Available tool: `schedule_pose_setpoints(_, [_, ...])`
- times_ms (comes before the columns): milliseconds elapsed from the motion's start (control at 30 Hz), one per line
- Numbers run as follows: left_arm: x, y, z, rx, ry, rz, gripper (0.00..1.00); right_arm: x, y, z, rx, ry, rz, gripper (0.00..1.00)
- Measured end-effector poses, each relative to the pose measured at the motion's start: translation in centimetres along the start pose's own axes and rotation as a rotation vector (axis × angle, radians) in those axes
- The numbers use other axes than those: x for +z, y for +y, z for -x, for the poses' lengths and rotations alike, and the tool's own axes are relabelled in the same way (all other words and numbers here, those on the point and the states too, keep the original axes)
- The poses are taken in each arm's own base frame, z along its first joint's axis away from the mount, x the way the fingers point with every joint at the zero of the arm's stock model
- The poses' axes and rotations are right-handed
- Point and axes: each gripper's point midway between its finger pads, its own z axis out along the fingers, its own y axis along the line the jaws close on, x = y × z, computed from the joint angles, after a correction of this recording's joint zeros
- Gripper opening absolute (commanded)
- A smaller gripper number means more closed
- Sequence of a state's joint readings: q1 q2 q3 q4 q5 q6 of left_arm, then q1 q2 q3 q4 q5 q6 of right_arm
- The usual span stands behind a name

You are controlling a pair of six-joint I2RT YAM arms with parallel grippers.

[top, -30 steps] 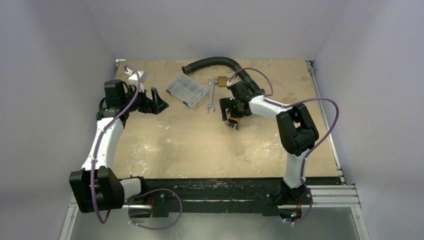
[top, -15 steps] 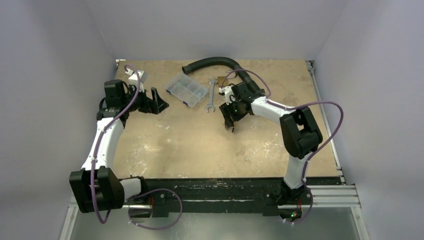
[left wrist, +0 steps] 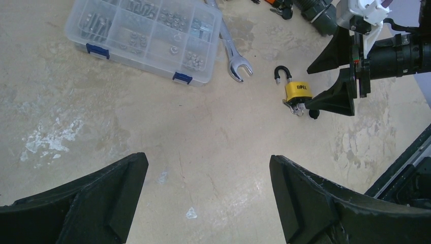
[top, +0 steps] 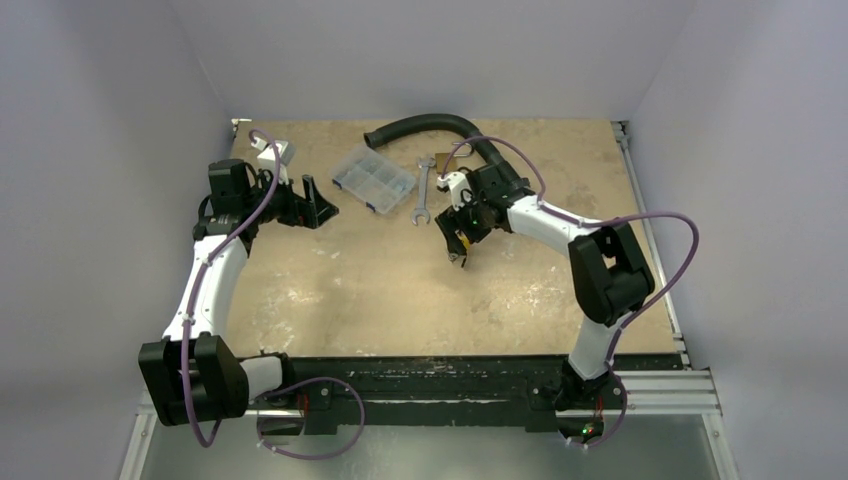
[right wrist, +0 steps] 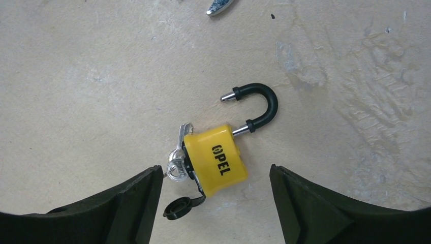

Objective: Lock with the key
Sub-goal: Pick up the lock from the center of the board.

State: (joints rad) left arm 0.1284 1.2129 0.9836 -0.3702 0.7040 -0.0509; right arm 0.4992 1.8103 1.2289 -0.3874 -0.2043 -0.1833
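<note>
A yellow padlock (right wrist: 217,158) lies flat on the table, its black shackle (right wrist: 259,104) swung open with one end free. A silver key (right wrist: 178,158) sticks in its base beside a hanging black dust cap (right wrist: 179,207). My right gripper (right wrist: 214,169) hovers over it, open, with the lock's lower body between the fingertips and clear of both. In the top view the right gripper (top: 458,238) covers most of the padlock (top: 459,257). The left wrist view shows the padlock (left wrist: 297,91) at the right gripper's (left wrist: 325,76) tips. My left gripper (left wrist: 208,168) is open and empty, far left (top: 318,205).
A clear compartment box (top: 373,178) of small hardware and a wrench (top: 423,190) lie between the arms at the back. A black corrugated hose (top: 430,124) curves along the back edge. A brass object (top: 441,158) shows behind the right wrist.
The right wrist has turned and shifted a little left above the padlock, and its arm has swung outward. The left arm has not moved.
</note>
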Motion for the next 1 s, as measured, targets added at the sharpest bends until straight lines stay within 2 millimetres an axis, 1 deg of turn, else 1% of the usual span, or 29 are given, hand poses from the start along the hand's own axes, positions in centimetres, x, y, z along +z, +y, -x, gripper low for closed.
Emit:
schedule_pose_setpoints(133, [0.0, -0.1, 0.0, 0.003, -0.001, -0.005, 1.00, 0.3, 0.0, 0.2, -0.008, -0.010, 0.005, 0.76])
schedule_pose_setpoints(233, [0.0, -0.2, 0.1, 0.011, -0.003, -0.011, 1.00, 0.9, -0.2, 0.3, -0.025, -0.016, 0.007, 0.68])
schedule_pose_setpoints(400, [-0.1, -0.5, 0.2, 0.034, -0.007, -0.027, 1.00, 2.6, 0.3, -0.9, -0.036, 0.015, 0.053, 0.57])
schedule_pose_setpoints(567, [-0.2, -1.1, -0.2, 0.085, 0.008, -0.073, 1.00, 2.7, 0.7, -0.8, -0.068, 0.007, 0.082, 0.33])
schedule_pose_setpoints(633, [-0.3, -1.4, -0.5, 0.098, 0.022, -0.099, 1.00, 2.7, 0.7, -0.8, -0.079, 0.006, 0.085, 0.26])
schedule_pose_setpoints(700, [-0.4, -1.7, -0.6, 0.107, 0.032, -0.117, 1.00, 2.6, 0.8, -0.8, -0.092, 0.007, 0.094, 0.20])
schedule_pose_setpoints(733, [-0.4, -1.7, -0.6, 0.111, 0.034, -0.121, 1.00, 2.4, 1.0, -1.0, -0.104, 0.013, 0.106, 0.18])
schedule_pose_setpoints(800, [-0.5, -1.9, -0.6, 0.122, 0.038, -0.133, 1.00, 2.0, 1.4, -1.4, -0.118, 0.029, 0.131, 0.18])
schedule_pose_setpoints(900, [-0.6, -2.4, -0.7, 0.131, 0.042, -0.156, 1.00, 0.7, 2.5, -1.6, -0.149, 0.038, 0.190, 0.18])
schedule_pose_setpoints(967, [-0.8, -2.8, -0.8, 0.135, 0.046, -0.182, 1.00, -1.2, 3.5, -1.2, -0.182, 0.021, 0.239, 0.16])
schedule_pose_setpoints(1000, [-0.8, -3.1, -0.7, 0.136, 0.045, -0.197, 1.00, -2.0, 3.9, -0.8, -0.195, 0.008, 0.256, 0.14])
